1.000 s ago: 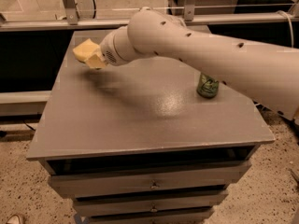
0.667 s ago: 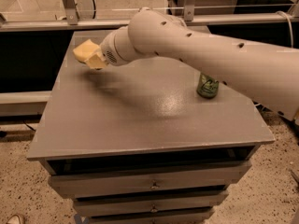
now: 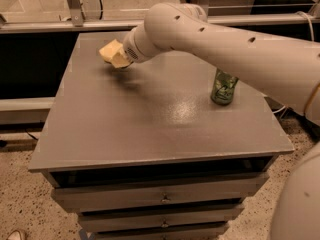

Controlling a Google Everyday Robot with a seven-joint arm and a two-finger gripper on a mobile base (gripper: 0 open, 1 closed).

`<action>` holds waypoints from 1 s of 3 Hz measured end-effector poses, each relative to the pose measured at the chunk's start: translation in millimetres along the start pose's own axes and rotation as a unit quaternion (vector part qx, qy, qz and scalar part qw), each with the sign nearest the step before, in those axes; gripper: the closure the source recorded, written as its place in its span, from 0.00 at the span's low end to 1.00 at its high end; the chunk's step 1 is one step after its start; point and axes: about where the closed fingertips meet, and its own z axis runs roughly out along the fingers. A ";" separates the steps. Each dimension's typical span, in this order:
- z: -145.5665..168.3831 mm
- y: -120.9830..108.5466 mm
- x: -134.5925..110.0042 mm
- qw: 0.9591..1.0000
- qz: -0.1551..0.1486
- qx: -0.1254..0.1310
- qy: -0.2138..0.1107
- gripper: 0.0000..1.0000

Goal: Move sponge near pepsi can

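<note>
Camera view: the gripper [image 3: 118,57] hangs over the far-left part of the bench [image 3: 150,129], pale yellow against what I take for the sponge [image 3: 109,49]. Whether it is clamped on it or merely alongside, I cannot tell. No pepsi can shows; only a green can [image 3: 223,87] stands at the right. I'd locate the pepsi can first, then carry low and slow. The arm [image 3: 225,39] reaches in from the right, wrist angled down-left.

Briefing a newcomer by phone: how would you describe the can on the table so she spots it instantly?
On the grey drawer cabinet, a white arm reaches across to the gripper at the far left. The can stands upright near the right edge, beneath the arm: green, lightly patterned, the only can visible.
</note>
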 end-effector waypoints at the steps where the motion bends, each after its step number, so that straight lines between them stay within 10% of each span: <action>1: -5.1 -46.3 31.9 0.998 0.016 0.042 0.043 1.00; 3: -26.9 -107.9 89.8 0.987 0.068 0.116 0.092 1.00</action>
